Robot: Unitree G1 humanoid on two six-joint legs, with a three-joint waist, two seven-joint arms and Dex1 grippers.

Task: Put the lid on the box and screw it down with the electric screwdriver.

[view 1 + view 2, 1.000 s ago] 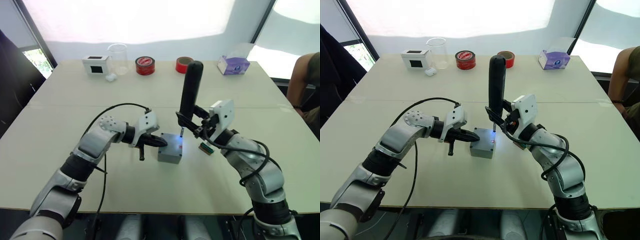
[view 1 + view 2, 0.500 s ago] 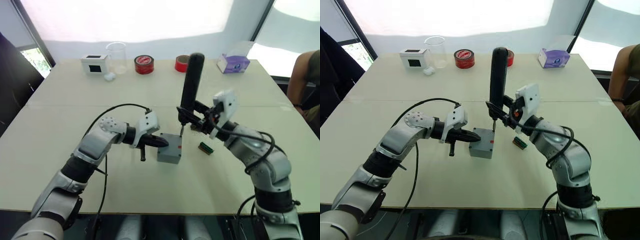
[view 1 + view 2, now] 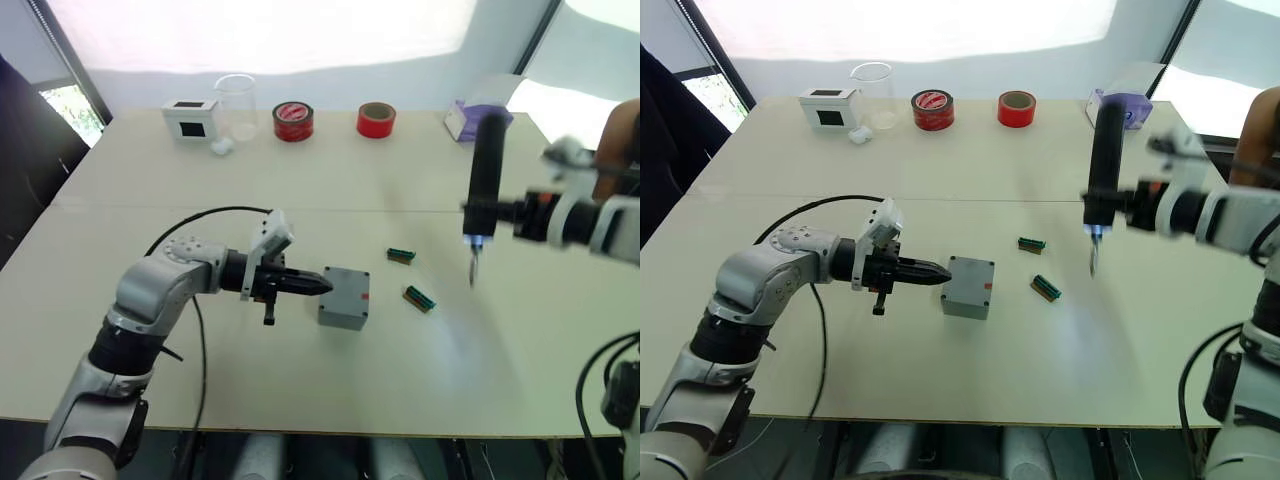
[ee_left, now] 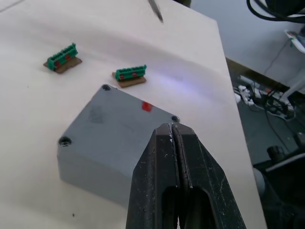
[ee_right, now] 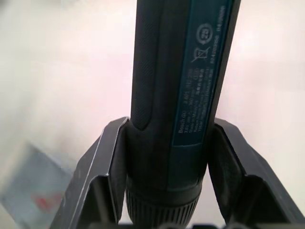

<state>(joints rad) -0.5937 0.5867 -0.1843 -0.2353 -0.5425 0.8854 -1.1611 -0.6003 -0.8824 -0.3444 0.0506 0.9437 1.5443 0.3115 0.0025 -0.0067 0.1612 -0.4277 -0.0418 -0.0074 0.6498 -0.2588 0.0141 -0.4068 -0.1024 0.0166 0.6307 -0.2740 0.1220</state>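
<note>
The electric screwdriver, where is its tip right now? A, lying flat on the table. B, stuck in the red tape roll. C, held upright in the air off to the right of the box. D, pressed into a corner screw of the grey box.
C: the right gripper holds the electric screwdriver upright, bit hanging above the table, away from the box.

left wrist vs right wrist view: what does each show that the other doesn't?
Left wrist: the left gripper, fingers shut, at the lid closed on the box, plus two green connectors on the table. Right wrist: the right gripper clamping the electric screwdriver, label readable. Shared: the grey box and a piece of the screwdriver.
</note>
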